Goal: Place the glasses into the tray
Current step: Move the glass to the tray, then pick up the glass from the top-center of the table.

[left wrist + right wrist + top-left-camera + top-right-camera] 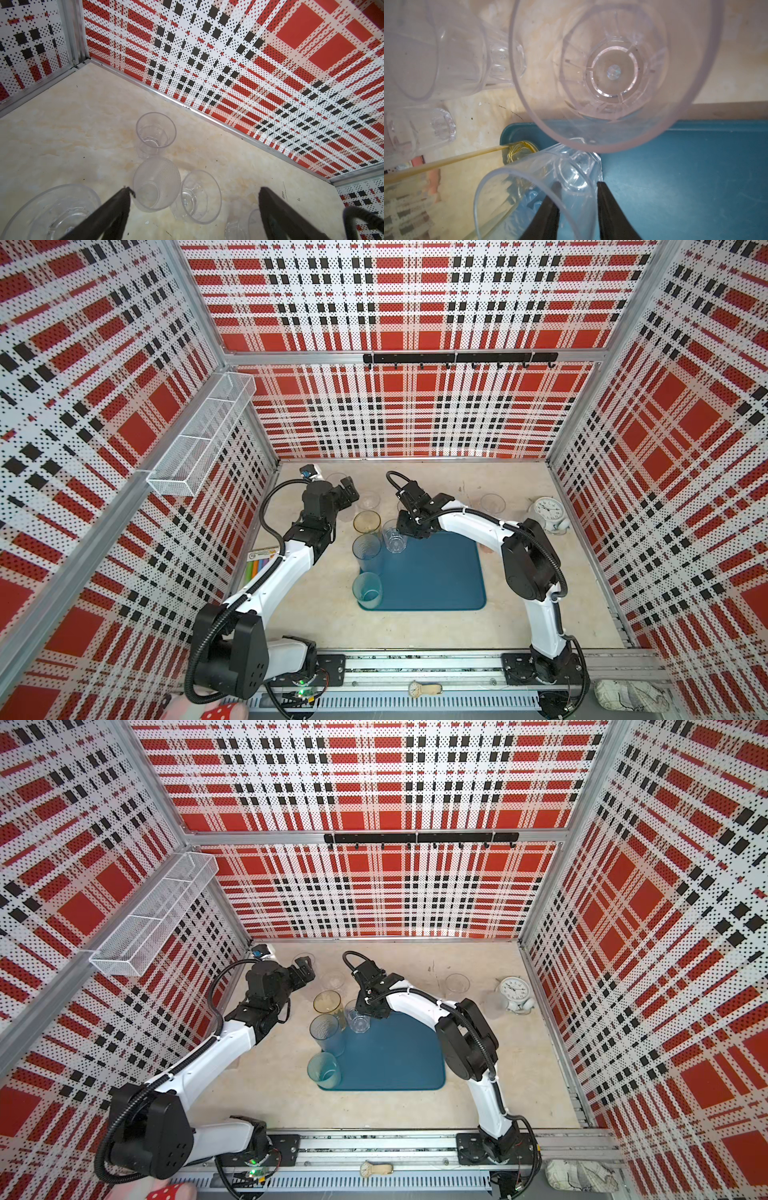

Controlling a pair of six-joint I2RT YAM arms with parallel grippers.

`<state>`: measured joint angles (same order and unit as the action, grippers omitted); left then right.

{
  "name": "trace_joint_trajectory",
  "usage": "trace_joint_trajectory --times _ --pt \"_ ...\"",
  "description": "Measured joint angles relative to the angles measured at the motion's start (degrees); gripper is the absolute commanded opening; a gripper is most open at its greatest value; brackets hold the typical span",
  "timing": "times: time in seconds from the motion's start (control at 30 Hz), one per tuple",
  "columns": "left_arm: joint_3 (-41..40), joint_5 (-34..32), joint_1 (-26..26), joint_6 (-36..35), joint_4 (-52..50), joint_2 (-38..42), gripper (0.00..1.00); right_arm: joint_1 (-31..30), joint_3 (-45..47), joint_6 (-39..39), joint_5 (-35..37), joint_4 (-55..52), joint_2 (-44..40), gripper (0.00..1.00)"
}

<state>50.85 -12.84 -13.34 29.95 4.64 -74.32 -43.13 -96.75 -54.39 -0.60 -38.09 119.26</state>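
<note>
- In a top view, the left arm (291,562) is stretched forward; the right arm (465,522) is bent over the tray (436,580).
- Left wrist view: the left jaws are held wide above glasses (155,185) on the tabletop (62,124).
- Right wrist view: the right jaws are narrowly parted astride the wall of a clear glass (508,193) stood on the tray.

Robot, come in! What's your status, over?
Left gripper open, empty. Right gripper open astride clear glass rim, on tray corner. Amber glass close beside.

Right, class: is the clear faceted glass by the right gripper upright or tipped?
Upright. In both top views the clear faceted glass shows its round mouth facing up, its base on the tray corner.
</note>
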Motion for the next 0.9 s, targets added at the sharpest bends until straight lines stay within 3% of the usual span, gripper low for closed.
trace_joint_trajectory --times 0.2,0.37,0.6,0.9 --pt "0.2 -0.6 0.0 -0.9 -0.4 0.0 0.98 1.1 -0.5 1.9 1.3 -1.0 -4.6 0.53" --pt "1.7 -1.5 -1.4 -1.9 -0.5 -0.1 0.98 5.7 -2.4 3.7 2.0 -0.6 -7.2 0.67" --pt "3.5 -3.0 -7.9 -3.5 -0.5 -0.9 0.98 10.6 -10.1 5.9 3.4 -1.0 -1.4 0.64" --pt "3.6 -4.2 -9.0 -3.9 -3.0 -2.1 0.98 10.2 -13.4 7.1 3.0 -1.2 5.8 0.55"
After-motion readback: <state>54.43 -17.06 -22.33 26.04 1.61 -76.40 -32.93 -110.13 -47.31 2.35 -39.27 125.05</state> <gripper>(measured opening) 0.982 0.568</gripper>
